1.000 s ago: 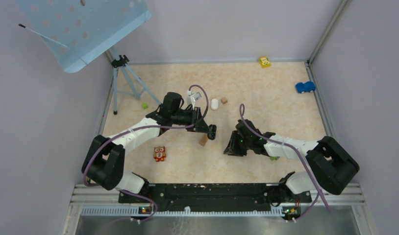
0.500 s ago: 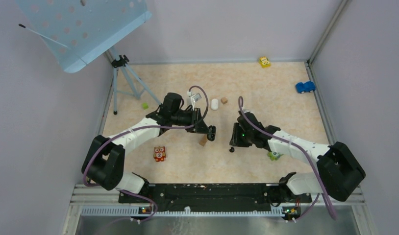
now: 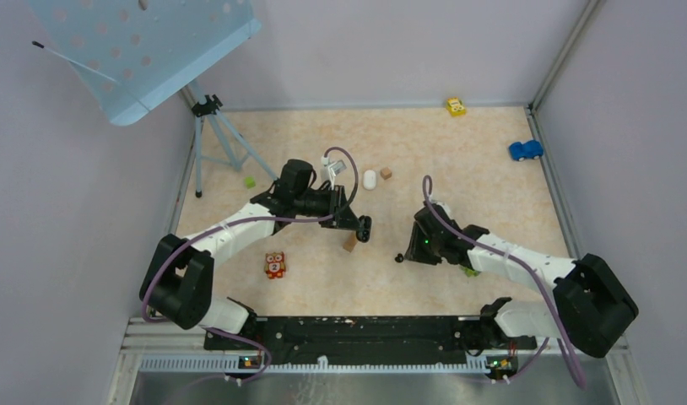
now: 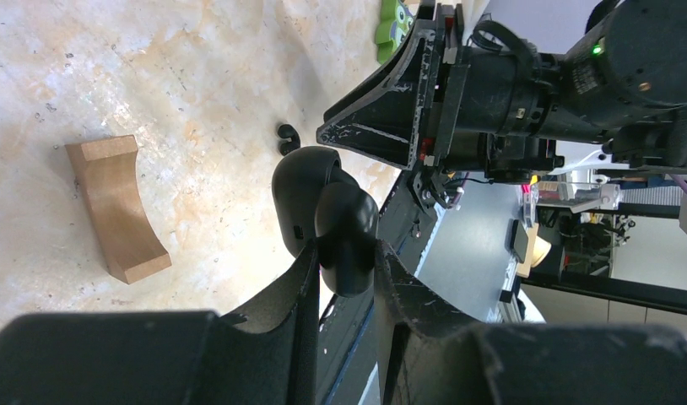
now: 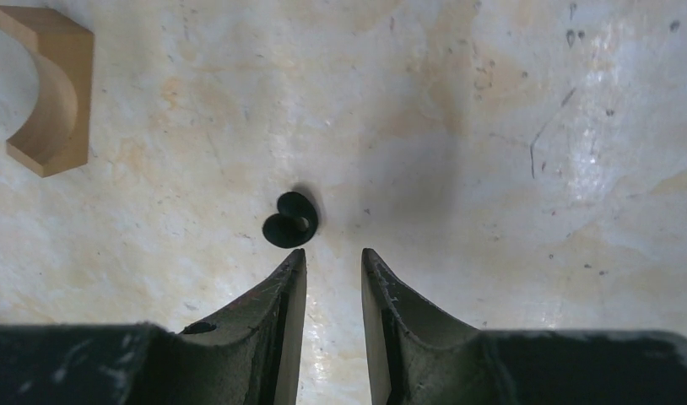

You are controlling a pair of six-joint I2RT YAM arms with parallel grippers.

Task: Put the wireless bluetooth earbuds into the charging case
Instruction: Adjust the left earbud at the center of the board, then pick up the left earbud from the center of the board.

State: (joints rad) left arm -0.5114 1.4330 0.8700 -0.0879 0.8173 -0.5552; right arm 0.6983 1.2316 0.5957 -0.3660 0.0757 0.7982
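The black rounded earbud [image 3: 399,257] lies on the beige marbled tabletop [image 3: 458,152] in the top view, just beside the right gripper [image 3: 410,251]. The left gripper [image 3: 363,226] carries a black rounded charging case [image 3: 365,224] near a tan wooden arch block [image 3: 350,242].

In the left wrist view, the left gripper [image 4: 344,266] is clamped on the charging case [image 4: 319,198]. The earbud [image 4: 286,139] rests on the tabletop beyond it, and the arch block [image 4: 116,207] lies apart.

In the right wrist view, the right gripper [image 5: 332,261] is narrowly parted and holds nothing. The earbud [image 5: 290,219] sits just past one fingertip, outside the gap.

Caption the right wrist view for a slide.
Right gripper, jaws narrowly apart and empty, poised just short of a black earbud; curved wooden block at upper left.
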